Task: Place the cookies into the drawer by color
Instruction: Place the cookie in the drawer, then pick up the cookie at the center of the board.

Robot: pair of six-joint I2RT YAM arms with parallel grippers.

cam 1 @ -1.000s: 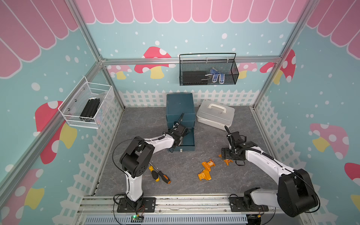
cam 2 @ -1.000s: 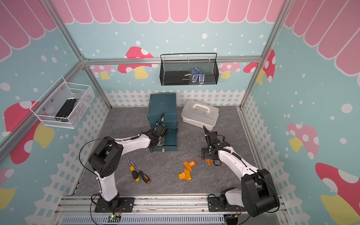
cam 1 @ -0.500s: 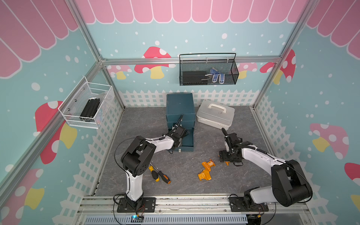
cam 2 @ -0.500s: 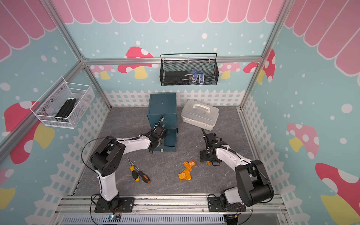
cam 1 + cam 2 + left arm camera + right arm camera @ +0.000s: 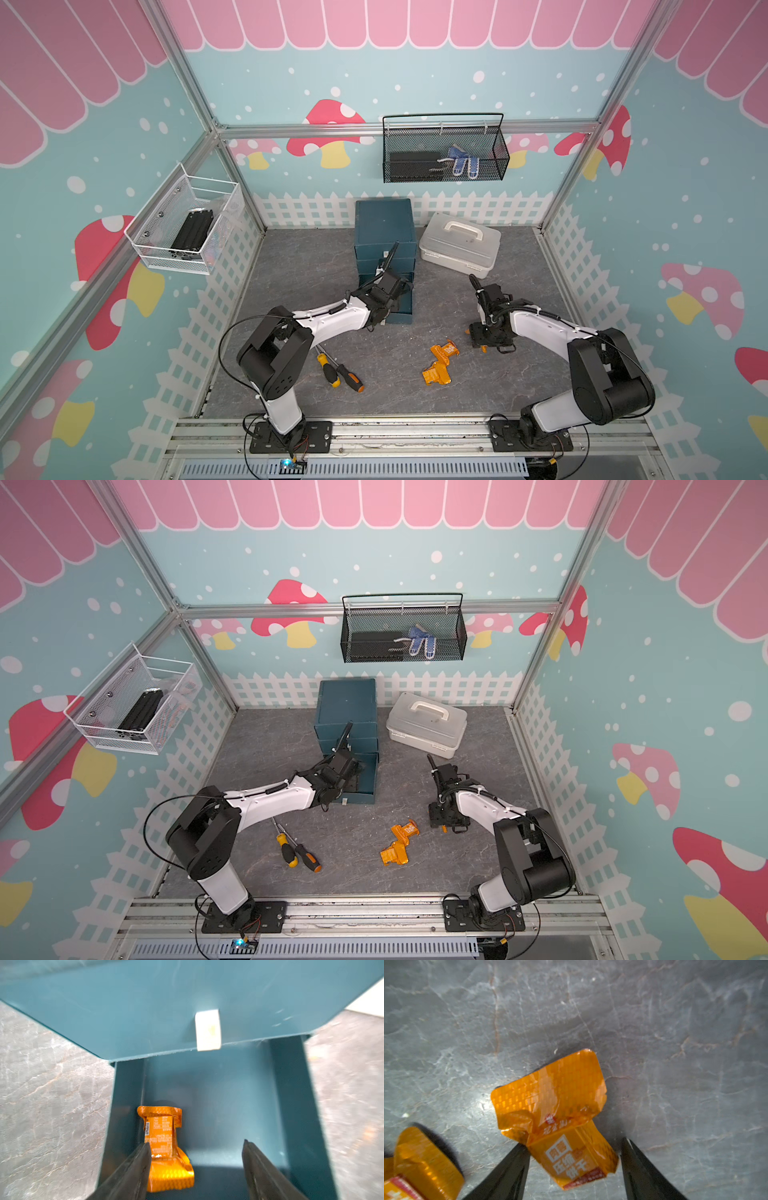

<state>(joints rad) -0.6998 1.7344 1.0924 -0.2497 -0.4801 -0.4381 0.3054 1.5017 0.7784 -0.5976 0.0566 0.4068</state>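
Observation:
The drawer (image 5: 384, 224) is a teal cabinet at the back; its bottom drawer (image 5: 228, 1105) is pulled out. My left gripper (image 5: 196, 1142) hangs open over it. One orange cookie (image 5: 164, 1140) lies inside, beside one finger and free of the other. My right gripper (image 5: 574, 1142) is low over the table, jaws open on either side of another orange cookie (image 5: 560, 1109); one finger touches it, the other stands just off it. Two more orange cookies (image 5: 446, 349) (image 5: 436, 374) lie mid-table in both top views.
Two screwdrivers (image 5: 340, 374) lie near the left arm's base. A pale grey case (image 5: 459, 245) sits right of the cabinet. A black mesh basket (image 5: 444, 158) hangs on the back wall and a white wire basket (image 5: 187, 228) on the left wall.
My left gripper has opened and the orange cookie now lies loose in the bottom drawer. My right gripper has come down over a cookie on the table, its jaws narrowing around it.

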